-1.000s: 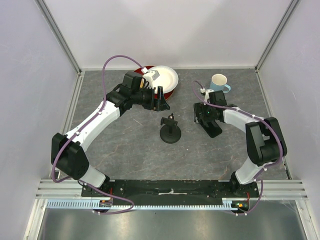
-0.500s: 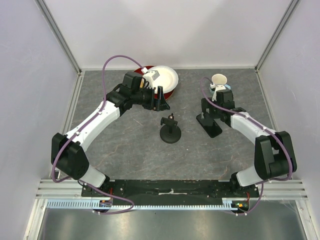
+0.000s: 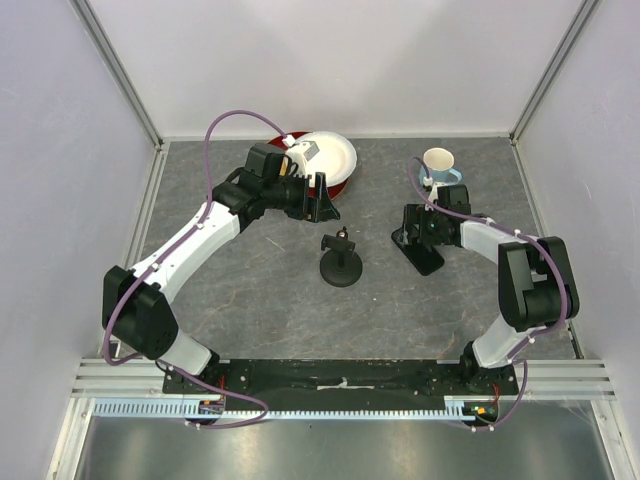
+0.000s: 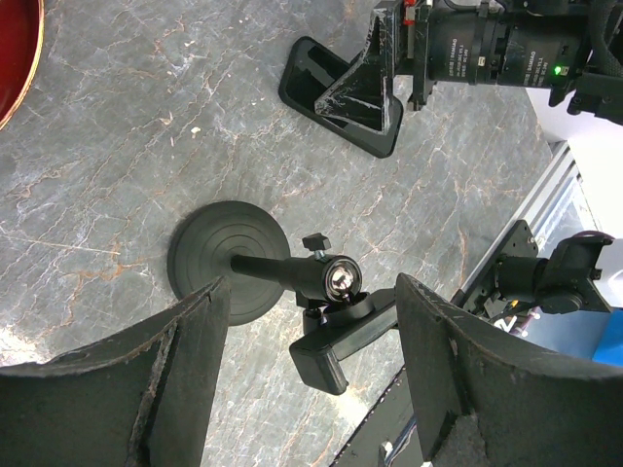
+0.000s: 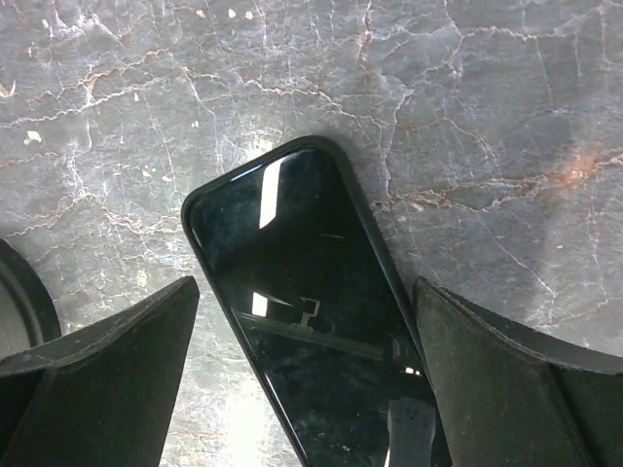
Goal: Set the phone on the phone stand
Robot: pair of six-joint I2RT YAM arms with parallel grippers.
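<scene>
The black phone [image 3: 428, 260] lies flat on the grey table, right of centre. My right gripper [image 3: 407, 234] is open and low over its far end. In the right wrist view the phone [image 5: 311, 321] lies screen up between the spread fingers [image 5: 107, 379], and I cannot tell whether they touch it. The black phone stand [image 3: 340, 262] stands at the table's centre. My left gripper [image 3: 322, 208] is open and empty just behind the stand. In the left wrist view the stand's disc base [image 4: 229, 261] and clamp head [image 4: 341, 336] show between the fingers, with the phone [image 4: 321, 88] beyond.
A blue mug [image 3: 438, 165] stands behind the right arm. A white bowl [image 3: 328, 155] sits on a red plate [image 3: 338, 188] at the back, by the left wrist. Metal rails run along the table's left, right and near edges.
The right wrist swung up toward the mug half a second ago and has come back down over the phone. The phone, the stand and the left arm have not moved.
</scene>
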